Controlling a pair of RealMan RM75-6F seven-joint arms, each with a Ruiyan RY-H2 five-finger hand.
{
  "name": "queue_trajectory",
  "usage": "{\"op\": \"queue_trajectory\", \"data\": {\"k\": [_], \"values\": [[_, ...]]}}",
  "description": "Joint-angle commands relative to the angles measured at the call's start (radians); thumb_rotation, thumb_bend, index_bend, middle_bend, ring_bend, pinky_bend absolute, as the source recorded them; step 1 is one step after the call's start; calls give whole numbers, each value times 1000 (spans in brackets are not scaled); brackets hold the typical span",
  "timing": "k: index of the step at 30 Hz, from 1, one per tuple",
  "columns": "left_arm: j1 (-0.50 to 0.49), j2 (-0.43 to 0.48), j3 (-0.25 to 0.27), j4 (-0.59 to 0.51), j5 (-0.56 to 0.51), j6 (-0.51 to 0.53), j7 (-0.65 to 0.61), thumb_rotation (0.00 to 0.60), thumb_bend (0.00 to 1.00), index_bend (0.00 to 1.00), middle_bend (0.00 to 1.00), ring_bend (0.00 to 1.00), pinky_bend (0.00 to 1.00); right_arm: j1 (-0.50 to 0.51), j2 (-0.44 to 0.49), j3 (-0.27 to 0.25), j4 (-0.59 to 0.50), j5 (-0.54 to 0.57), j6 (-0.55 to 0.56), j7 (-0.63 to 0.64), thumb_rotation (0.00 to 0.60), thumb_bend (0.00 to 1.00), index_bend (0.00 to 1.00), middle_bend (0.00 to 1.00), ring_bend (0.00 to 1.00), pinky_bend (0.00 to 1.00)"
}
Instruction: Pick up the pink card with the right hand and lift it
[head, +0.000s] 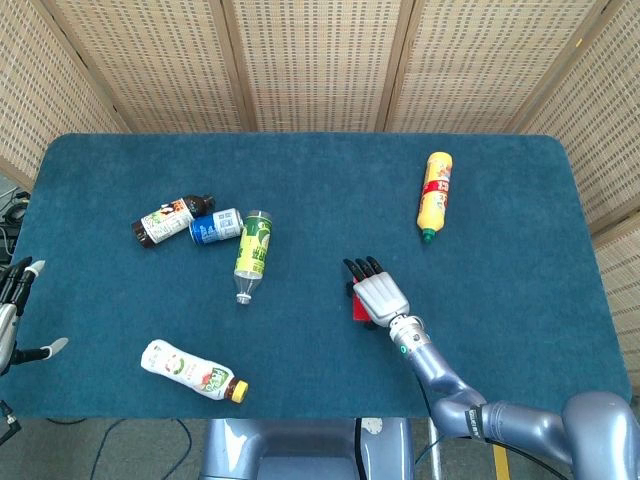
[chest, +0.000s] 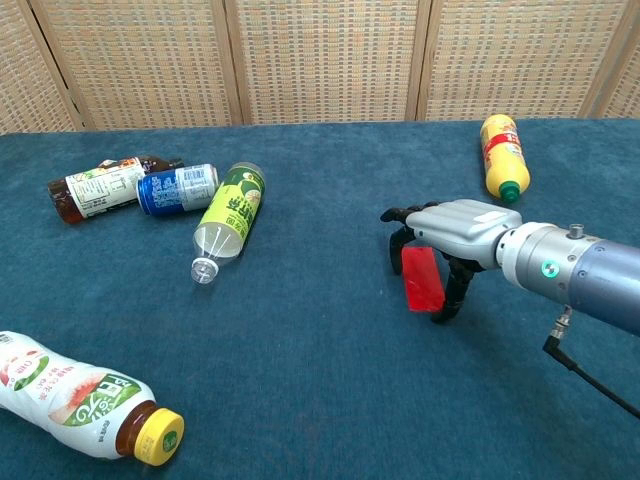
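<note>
The pink card (chest: 422, 278) lies on the blue table right of centre. My right hand (chest: 450, 228) arches over it, fingers (chest: 396, 236) down along its left edge and the thumb against its right edge, pinching it between them. In the head view the right hand (head: 378, 294) covers most of the card (head: 359, 306), and only a red sliver shows at its left. My left hand (head: 12, 310) hangs off the table's far left edge with its fingers spread, holding nothing.
A yellow bottle (chest: 500, 155) lies behind the right hand. A green-labelled clear bottle (chest: 228, 222), a blue can (chest: 178, 189) and a dark bottle (chest: 100, 187) lie together at the left. A white bottle with a yellow cap (chest: 80, 395) lies at the near left.
</note>
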Motion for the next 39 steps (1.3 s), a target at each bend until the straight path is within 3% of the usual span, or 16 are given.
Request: {"op": "queue_trajectory", "data": {"k": [1, 5, 10, 16, 20, 39], "values": [[-1, 1, -1, 1, -1, -1, -2, 600, 0, 0, 0, 0, 0, 8, -11, 3, 12, 28, -4, -18, 600, 24, 435, 0, 0, 0], [-1, 3, -1, 1, -1, 0, -6, 600, 0, 0, 0, 0, 0, 12, -19, 6, 28, 46, 1, -34, 600, 83, 444, 0, 0, 0], [0, 5, -1, 0, -1, 1, -12, 600, 0, 0, 0, 0, 0, 8, -12, 27, 5, 19, 60, -11, 600, 296, 457, 7, 0, 0], [-1, 5, 1, -4, 2, 1, -8, 600, 0, 0, 0, 0, 0, 9, 67, 70, -122, 23, 92, 2, 600, 292, 448, 8, 0, 0], [0, 4, 2, -5, 4, 4, -5, 600, 0, 0, 0, 0, 0, 1, 99, 53, -177, 35, 86, -5, 600, 280, 424, 5, 0, 0], [-4, 3, 3, -2, 2, 0, -1, 600, 0, 0, 0, 0, 0, -6, 9, -19, -98, 45, 103, -34, 600, 277, 421, 4, 0, 0]]}}
